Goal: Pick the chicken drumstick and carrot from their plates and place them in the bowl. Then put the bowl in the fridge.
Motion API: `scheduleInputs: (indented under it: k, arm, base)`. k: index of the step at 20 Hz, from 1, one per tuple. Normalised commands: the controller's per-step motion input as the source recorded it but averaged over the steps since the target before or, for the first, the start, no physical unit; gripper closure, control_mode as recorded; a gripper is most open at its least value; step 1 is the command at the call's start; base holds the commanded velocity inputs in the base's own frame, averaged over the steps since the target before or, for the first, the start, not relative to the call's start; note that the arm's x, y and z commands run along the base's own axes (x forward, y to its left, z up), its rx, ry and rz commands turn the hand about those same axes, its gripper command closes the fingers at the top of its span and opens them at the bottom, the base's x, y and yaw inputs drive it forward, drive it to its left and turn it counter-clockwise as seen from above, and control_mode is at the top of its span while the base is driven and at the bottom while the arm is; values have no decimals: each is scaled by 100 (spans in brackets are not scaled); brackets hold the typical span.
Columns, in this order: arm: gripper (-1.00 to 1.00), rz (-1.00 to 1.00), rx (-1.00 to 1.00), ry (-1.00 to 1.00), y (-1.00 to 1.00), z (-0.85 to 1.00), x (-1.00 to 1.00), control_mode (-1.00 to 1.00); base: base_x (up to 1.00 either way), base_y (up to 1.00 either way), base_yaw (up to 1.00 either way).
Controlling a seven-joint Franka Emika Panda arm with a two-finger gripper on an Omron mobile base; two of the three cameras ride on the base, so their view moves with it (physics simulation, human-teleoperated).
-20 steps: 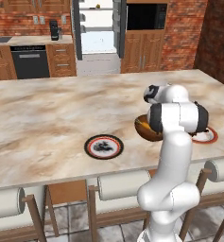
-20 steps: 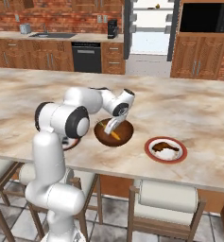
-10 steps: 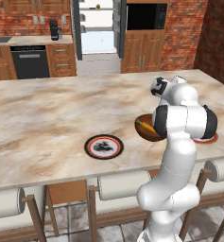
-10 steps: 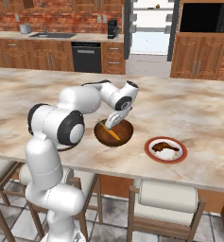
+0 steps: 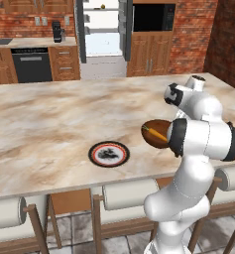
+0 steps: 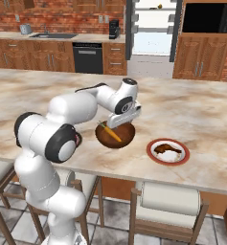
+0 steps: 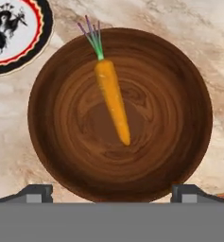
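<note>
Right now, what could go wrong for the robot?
The gripper hangs open just above the bowl with the carrot inside, so a careless swing might knock the bowl. The drumstick on its plate sits close beside the bowl; reaching for it could bump the bowl's rim.

Carrot [image 7: 113, 100] in bowl [image 7: 179, 118], between 2 plates [image 5: 108, 153].

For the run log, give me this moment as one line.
carrot: in bowl | drumstick: on white plate | patterned plate: bare | gripper: open above bowl | fridge: open
</note>
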Motion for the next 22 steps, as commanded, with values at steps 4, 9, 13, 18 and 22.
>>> scheduleInputs:
  k: [4, 9, 13, 18, 22]
  arm:
    - [-100, -36, -10, 0, -46, 28, -27, -100]
    - [-100, -43, -3, 1, -51, 25, -12, -100]
    - [-100, -52, 0, 8, -46, 17, -5, -100]
    - [-100, -52, 0, 1, -49, 6, -2, -100]
    - [-100, -66, 0, 0, -35, 0, 0, -100]
  base:
    - [0, 0, 0]
    - [0, 0, 0]
    - [0, 0, 0]
    - [0, 0, 0]
    - [0, 0, 0]
